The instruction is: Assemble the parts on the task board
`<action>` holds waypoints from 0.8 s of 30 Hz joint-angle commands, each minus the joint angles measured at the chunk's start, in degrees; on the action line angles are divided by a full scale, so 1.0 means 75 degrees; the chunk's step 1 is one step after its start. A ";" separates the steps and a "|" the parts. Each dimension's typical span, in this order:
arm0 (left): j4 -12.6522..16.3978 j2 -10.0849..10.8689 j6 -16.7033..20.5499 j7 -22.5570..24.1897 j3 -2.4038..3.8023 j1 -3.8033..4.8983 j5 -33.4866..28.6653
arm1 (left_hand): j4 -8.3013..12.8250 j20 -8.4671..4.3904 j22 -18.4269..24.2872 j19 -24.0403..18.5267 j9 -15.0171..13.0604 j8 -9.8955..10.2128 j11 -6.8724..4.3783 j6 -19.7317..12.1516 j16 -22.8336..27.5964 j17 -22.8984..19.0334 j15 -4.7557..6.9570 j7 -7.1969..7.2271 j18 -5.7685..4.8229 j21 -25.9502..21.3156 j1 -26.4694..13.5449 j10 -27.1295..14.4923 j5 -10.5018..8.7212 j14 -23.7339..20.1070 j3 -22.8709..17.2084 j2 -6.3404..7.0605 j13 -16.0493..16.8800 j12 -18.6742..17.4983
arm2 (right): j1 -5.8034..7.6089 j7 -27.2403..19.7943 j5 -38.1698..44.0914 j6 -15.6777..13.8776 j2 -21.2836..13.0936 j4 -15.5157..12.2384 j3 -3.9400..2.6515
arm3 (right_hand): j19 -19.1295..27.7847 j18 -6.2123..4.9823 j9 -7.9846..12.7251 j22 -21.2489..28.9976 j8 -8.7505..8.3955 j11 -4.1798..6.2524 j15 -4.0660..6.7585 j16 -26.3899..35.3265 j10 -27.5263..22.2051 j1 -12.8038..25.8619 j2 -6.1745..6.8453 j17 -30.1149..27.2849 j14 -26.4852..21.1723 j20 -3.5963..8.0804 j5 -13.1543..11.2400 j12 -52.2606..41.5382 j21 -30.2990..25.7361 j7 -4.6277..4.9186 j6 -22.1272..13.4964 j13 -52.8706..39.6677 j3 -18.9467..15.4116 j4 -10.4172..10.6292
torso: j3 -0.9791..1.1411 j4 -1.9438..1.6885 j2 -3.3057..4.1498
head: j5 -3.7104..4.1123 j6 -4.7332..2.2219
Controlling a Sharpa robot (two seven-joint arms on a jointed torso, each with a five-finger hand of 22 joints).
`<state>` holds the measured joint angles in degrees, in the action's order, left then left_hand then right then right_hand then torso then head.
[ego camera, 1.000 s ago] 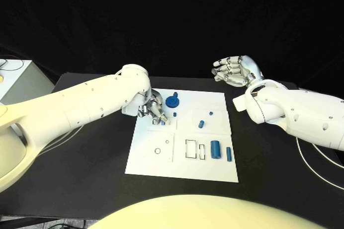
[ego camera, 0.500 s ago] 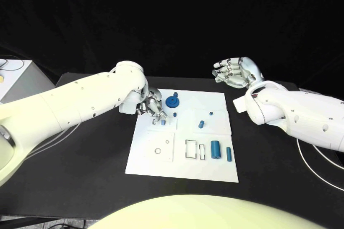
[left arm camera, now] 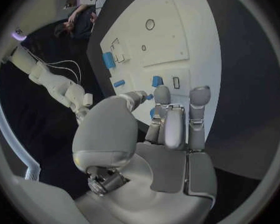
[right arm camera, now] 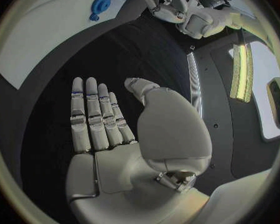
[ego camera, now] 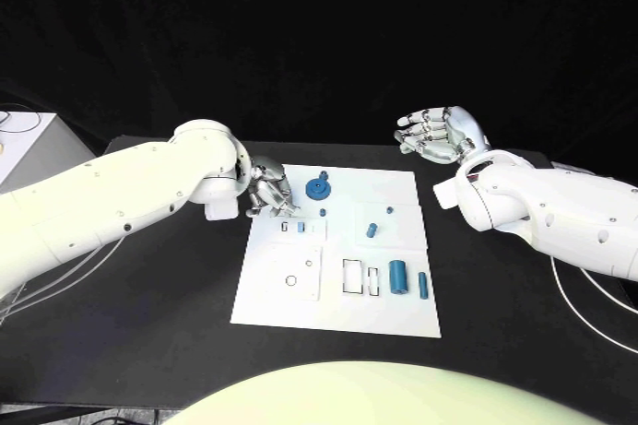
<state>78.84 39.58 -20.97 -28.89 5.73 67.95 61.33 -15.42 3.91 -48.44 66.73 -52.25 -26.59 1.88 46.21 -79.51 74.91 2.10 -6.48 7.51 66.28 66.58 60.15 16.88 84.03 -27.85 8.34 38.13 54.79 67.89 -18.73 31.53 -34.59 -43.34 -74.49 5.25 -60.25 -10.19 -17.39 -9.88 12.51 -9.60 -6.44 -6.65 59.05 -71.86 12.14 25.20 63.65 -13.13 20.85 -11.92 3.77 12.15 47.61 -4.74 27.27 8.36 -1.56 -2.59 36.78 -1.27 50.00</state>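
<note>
The white task board (ego camera: 339,305) lies mid-table. My left hand (ego camera: 267,194) hovers at its far left corner, fingers partly curled and holding nothing (left arm camera: 172,124). Just beyond its fingertips a small blue part (ego camera: 301,227) (left arm camera: 157,81) stands in the board beside a dark slot. A round blue gear-like part (ego camera: 318,187) (right arm camera: 102,5) sits near the far edge. Small blue pegs (ego camera: 372,230) lie mid-board. A thick blue cylinder (ego camera: 399,277) and a thin one (ego camera: 424,285) lie to the right. My right hand (ego camera: 436,135) (right arm camera: 118,134) is raised off the board's far right corner, palm flat and empty.
Outlined recesses (ego camera: 354,276) and a round hole (ego camera: 290,280) mark the board's near half. A pale box (ego camera: 20,144) stands at the table's left edge. Black tabletop surrounds the board.
My left hand has drawn back slightly to the left, away from the small blue part, which still stands uncovered in the board. The right hand has stayed put.
</note>
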 commanded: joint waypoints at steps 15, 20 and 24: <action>0.1148 0.0563 0.3502 0.0173 0.0026 -0.0884 0.0844 | -0.0194 0.0141 -0.0362 0.0378 0.0418 -0.0155 0.0078 -0.0039 -0.0274 0.0361 -0.0109 -0.0050 0.0023 0.0186 -0.0905 0.0023 -0.0083 0.0214 0.0853 0.0183 -0.0183 0.0123 | -0.0010 -0.0057 -0.0021 0.0049 -0.0074 0.0028 0.0014 | 0.0045 -0.0042 0.0007 0.0015 -0.0034 -0.0040 -0.0051 0.0045 -0.0012 0.0064 -0.0005 -0.0012 -0.0016 0.0013 0.0053 0.0044 -0.0013 0.0217 -0.0055 0.0014 -0.0008 -0.0021 | -0.0002 -0.0020 -0.0008 | 0.0018 -0.0001; 0.1226 0.0545 0.3739 0.0126 0.0025 -0.1055 0.1428 | -0.0196 0.0117 -0.0424 0.0424 0.0409 -0.0282 0.0048 0.0009 -0.0304 0.0391 -0.0083 -0.0012 0.0013 0.0226 -0.0994 0.0044 -0.0071 0.0232 0.0930 0.0162 -0.0201 0.0148 | -0.0011 -0.0050 -0.0020 0.0043 -0.0090 0.0023 0.0018 | 0.0045 -0.0042 0.0007 0.0015 -0.0034 -0.0040 -0.0051 0.0045 -0.0012 0.0064 -0.0005 -0.0012 -0.0016 0.0013 0.0053 0.0044 -0.0013 0.0217 -0.0055 0.0014 -0.0008 -0.0021 | -0.0002 -0.0018 -0.0005 | 0.0025 -0.0001; 0.1262 0.0534 0.3756 0.0105 0.0025 -0.1144 0.1690 | -0.0196 0.0095 -0.0460 0.0448 0.0397 -0.0417 0.0017 0.0039 -0.0320 0.0403 -0.0060 0.0025 0.0006 0.0249 -0.1116 0.0061 -0.0069 0.0241 0.1010 0.0133 -0.0217 0.0173 | -0.0015 -0.0049 -0.0020 0.0043 -0.0092 0.0024 0.0019 | 0.0045 -0.0042 0.0007 0.0015 -0.0034 -0.0040 -0.0051 0.0045 -0.0012 0.0064 -0.0005 -0.0012 -0.0016 0.0013 0.0053 0.0044 -0.0013 0.0217 -0.0055 0.0014 -0.0008 -0.0021 | 0.0002 -0.0023 -0.0016 | 0.0035 -0.0001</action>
<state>88.07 43.74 4.79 -28.25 5.88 59.52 69.66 -16.88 4.62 -51.84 69.72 -49.20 -29.52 2.14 46.29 -81.55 74.91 1.31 -6.44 7.50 68.01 58.71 60.36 16.30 84.04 -20.59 9.28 36.57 55.89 67.81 -18.74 31.43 -34.61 -44.02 -74.26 5.40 -60.25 -10.19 -17.39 -9.82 12.51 -9.60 -6.44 -6.65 59.05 -71.86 12.14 25.21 63.65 -13.13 21.09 -11.92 3.77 12.15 47.61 -4.69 27.27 8.37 -1.57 -2.75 36.71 -1.05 50.00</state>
